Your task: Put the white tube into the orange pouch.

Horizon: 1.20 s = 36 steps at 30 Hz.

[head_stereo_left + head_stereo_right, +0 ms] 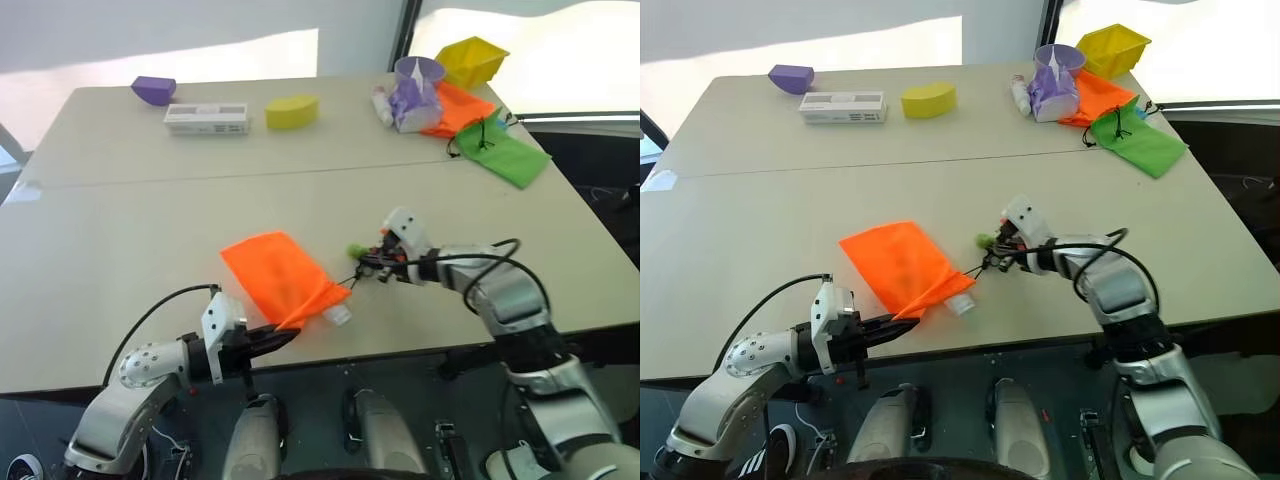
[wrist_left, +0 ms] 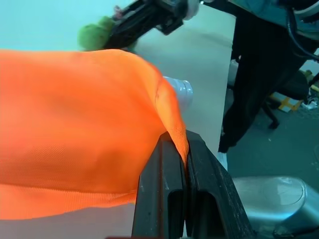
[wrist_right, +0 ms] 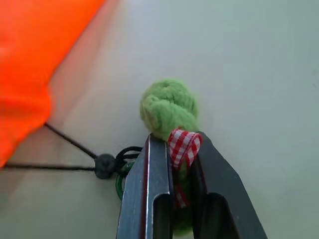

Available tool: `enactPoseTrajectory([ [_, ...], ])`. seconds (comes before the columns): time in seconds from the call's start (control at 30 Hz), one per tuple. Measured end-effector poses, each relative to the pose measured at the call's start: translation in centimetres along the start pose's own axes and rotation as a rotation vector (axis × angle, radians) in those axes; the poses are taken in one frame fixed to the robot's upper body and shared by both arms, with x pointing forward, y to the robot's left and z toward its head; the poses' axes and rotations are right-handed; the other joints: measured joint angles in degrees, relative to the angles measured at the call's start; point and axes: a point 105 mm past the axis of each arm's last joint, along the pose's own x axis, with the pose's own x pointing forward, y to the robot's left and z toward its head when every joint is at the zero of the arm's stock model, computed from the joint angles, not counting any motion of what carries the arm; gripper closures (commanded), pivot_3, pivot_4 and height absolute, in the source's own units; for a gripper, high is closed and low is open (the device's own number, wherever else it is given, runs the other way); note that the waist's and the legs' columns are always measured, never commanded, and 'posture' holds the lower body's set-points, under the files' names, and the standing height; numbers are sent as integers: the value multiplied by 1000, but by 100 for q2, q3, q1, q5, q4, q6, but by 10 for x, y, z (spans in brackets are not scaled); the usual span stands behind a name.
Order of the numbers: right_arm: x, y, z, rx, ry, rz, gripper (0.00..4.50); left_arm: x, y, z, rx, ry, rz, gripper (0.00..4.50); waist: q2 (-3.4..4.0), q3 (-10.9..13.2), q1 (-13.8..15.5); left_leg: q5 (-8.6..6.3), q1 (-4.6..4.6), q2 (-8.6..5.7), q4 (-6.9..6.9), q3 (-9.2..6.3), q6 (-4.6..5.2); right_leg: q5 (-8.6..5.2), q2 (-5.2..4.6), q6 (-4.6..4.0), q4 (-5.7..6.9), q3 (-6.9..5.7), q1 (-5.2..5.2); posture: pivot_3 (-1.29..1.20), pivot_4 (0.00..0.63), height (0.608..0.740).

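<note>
Two grippers at work over the near edge of the table [image 1: 120, 210]. Left gripper [image 1: 285, 335] reaching in low and nearly level from the near-left, forearm bent across the table's front edge, fingers [image 2: 164, 184] pressed together on a fold of the orange pouch [image 1: 275, 275] at its near corner. Pouch lying flat just in from the near edge, about midway along it, mouth turned toward the right. White tube [image 1: 340, 315] mostly swallowed by the fabric, capped end poking out of the pouch mouth and resting on the tabletop. Right gripper [image 1: 370, 265] coming in from the right, elbow over the table's near edge, wrist angled down and toward the left, fingers [image 3: 154, 194] nipped narrow on the cord end beside the green pom [image 3: 167, 107], a scrap of red-checked ribbon [image 3: 183, 144] caught between them. Dark cord [image 3: 70, 142] running from the clamped end back to the pouch mouth. Over at the far right corner: a duller orange pouch [image 1: 460, 108], a green pouch [image 1: 505, 155], a yellow bin [image 1: 472, 58].
</note>
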Motion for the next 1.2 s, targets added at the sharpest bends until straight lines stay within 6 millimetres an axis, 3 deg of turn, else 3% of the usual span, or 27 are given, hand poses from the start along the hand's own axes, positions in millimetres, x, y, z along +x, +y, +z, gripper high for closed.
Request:
enactPoseTrajectory([
  [0.1,-23,14,-4,-30,43,96,4473,1,3,4,0,-20,8,4500,1,1,-30,0,5,1,0,-2,0,-10,3,17,2,1,1,0,150,740],
  [0.23,-44,19,1,-61,67,154,4473,1,5,8,3,-34,9,4500,1,1,-25,0,16,0,0,-6,-1,-9,7,14,3,1,8,0,150,740],
  [0.37,-54,27,9,-52,50,222,4473,1,5,8,-4,-42,8,4500,0,1,-17,0,16,0,1,-6,-1,-9,5,14,1,1,9,0,150,740],
  [0.47,-53,28,22,-46,5,236,4473,2,9,14,-4,-70,15,4500,0,1,-24,0,13,-1,4,-4,0,-8,5,13,1,5,7,0,150,740],
  [0.53,-46,19,33,-82,-44,166,4473,0,10,15,2,-66,21,4500,-3,-1,-32,0,14,-1,4,-5,0,-8,8,13,1,6,8,0,150,740],
  [0.7,-28,8,21,-62,-28,84,4473,-1,9,12,-9,-61,27,4500,-2,0,-6,0,4,-3,5,-4,0,4,5,-6,0,6,3,0,150,740],
  [1.2,-26,8,14,-83,-33,69,4473,-2,9,9,-12,-48,29,4500,-2,0,-14,0,9,-2,7,-4,0,-3,7,7,6,6,6,0,150,740],
])
